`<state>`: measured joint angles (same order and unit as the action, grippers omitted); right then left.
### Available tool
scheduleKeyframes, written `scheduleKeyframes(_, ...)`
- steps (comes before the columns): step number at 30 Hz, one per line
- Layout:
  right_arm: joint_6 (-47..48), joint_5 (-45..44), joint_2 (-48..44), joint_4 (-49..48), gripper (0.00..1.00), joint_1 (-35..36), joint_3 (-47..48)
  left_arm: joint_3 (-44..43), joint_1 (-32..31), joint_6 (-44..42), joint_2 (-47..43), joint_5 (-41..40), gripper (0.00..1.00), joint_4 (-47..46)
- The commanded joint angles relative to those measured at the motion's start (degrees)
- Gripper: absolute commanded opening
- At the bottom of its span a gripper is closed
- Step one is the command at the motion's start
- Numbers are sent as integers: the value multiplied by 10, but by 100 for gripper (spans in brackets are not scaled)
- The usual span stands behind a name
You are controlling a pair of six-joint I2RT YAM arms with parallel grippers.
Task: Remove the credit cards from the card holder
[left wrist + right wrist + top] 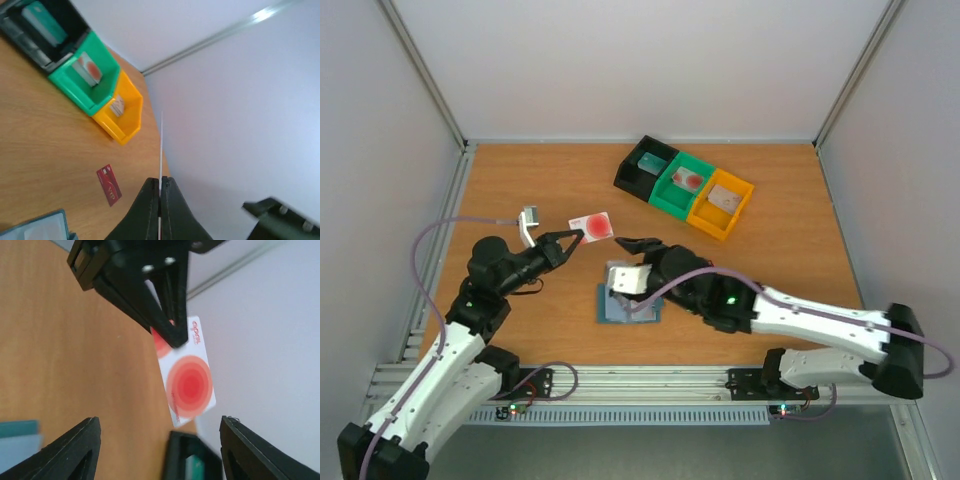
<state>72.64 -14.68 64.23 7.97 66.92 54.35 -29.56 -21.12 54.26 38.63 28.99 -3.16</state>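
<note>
Left gripper (578, 237): clenched on the white card, its fingers (147, 202) pressed together on one end of it; raised off the table (520, 180) and aimed at the right gripper.
White card (592, 225): white with red rings, held clear of the table. The left wrist view shows it edge-on, a thin line rising from between the fingers. The right wrist view shows its printed face.
Right gripper (630, 243): released, fingers spread wide with nothing between them; just beside the free end of the white card and apart from it.
Holder (628, 308): light blue, lying flat on the table near the front edge, partly under the right wrist; what its pockets contain cannot be told.
Red card (109, 185): dark red, flat on the table between the holder and the bins, apart from both.
Black bin (626, 176): far end of a slanted row of three touching bins at the back of the table; a teal card (651, 160) leans inside.
Green bin (670, 203): middle of the row; holds a spotted card (689, 180), white with a red spot.
Orange bin (708, 222): near end of the row; holds a grey card (724, 195).
</note>
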Motion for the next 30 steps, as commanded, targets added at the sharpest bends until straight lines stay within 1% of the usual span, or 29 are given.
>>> scheduleKeyframes(1,251,-27,83,-405,67,14,-60,-20,18,127,-9,-61,0,44)
scheduleKeyframes(3,310,-38,152,-509,68,19,-70,-19,28,145,-12,-60,0,64)
scheduleKeyframes(4,348,-39,183,-578,68,20,-76,-16,32,151,-15,-59,0,67)
scheduleKeyframes(5,385,-39,218,-669,67,20,-79,-14,34,154,-17,-59,0,68)
scheduleKeyframes(6,424,-41,251,-706,63,20,-75,-12,35,158,-18,-59,0,67)
scheduleKeyframes(7,463,-46,285,-765,57,20,-68,-9,37,160,-20,-58,0,61)
scheduleKeyframes(9,522,-51,336,-830,47,19,-58,-5,38,162,-22,-53,0,43)
scheduleKeyframes(10,538,-53,352,-852,44,18,-56,-4,40,161,-23,-50,0,39)
scheduleKeyframes(16,550,-76,356,-859,42,13,-72,5,45,161,-35,-49,0,38)
scheduleKeyframes(17,551,-81,357,-859,42,12,-74,7,45,163,-35,-49,0,21)
scheduleKeyframes(21,554,-95,361,-859,41,2,-83,10,45,165,-34,-47,0,15)
scheduleKeyframes(23,553,-98,365,-859,38,-4,-85,9,45,164,-34,-46,0,13)
scheduleKeyframes(25,553,-102,370,-859,31,-8,-81,9,45,162,-33,-44,0,9)
scheduleKeyframes(30,559,-98,375,-859,20,-7,-64,9,45,162,-30,-44,0,13)
